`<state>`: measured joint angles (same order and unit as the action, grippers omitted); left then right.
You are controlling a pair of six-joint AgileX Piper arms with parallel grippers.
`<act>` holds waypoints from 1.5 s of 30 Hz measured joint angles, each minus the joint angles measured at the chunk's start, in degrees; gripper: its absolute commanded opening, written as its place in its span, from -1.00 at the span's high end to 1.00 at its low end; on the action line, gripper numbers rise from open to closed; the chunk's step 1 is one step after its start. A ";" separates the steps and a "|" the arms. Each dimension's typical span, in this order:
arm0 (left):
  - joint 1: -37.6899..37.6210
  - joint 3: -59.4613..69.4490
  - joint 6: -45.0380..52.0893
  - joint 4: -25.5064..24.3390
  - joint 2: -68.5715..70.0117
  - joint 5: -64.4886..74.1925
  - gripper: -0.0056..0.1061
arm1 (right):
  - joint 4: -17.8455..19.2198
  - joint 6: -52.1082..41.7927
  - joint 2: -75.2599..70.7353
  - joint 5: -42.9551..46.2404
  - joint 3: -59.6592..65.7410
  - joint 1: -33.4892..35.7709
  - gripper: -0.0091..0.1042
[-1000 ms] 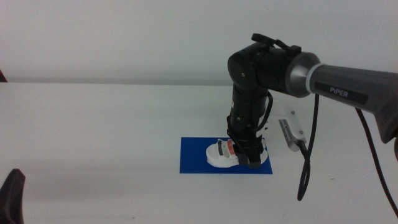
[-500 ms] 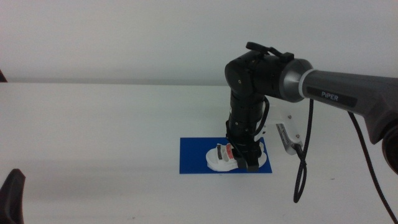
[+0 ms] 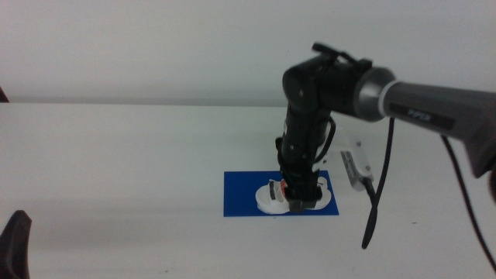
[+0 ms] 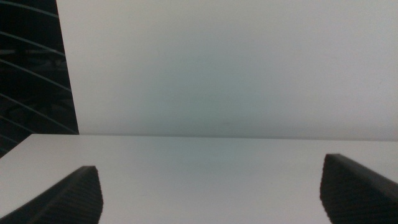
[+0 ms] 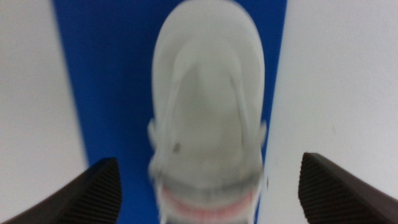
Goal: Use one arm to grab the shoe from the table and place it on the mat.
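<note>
White tabletop (image 3: pixel 116 155) all round, and the shoe (image 3: pixel 273 199) sits on the blue mat (image 3: pixel 239 194). Right end effector (image 3: pixel 298 203) hangs directly over it, jaws spread wide either side, gripping nothing. That looks like the release; next comes a clean lift away. Only the right wrist view shows that gap. Left end effector (image 4: pixel 211 193) waits, open, at the near edge.

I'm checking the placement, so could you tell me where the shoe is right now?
In the middle view the shoe lies on the right half of the blue mat, directly under the right gripper, whose open jaws flank it.
</note>
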<state>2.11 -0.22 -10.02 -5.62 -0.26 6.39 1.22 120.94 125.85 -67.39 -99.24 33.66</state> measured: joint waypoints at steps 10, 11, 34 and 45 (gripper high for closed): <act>0.00 0.00 0.00 0.00 0.00 0.00 -0.78 | -1.60 -31.62 -18.03 -1.25 -3.46 0.00 -0.52; 0.00 0.00 0.00 0.00 0.00 0.00 -0.78 | -1.60 -39.74 -20.57 -1.25 -3.46 0.00 -0.52; 0.00 0.00 0.00 0.00 0.00 0.00 -0.78 | 2.16 -116.88 -68.36 15.73 28.55 -10.75 -0.52; 0.00 0.00 0.00 0.00 0.00 0.00 -0.78 | -7.59 -123.49 -100.27 57.15 79.29 -26.27 -0.52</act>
<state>2.11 -0.22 -10.02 -5.62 -0.26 6.39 -6.36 -2.55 25.58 -10.24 -19.95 7.39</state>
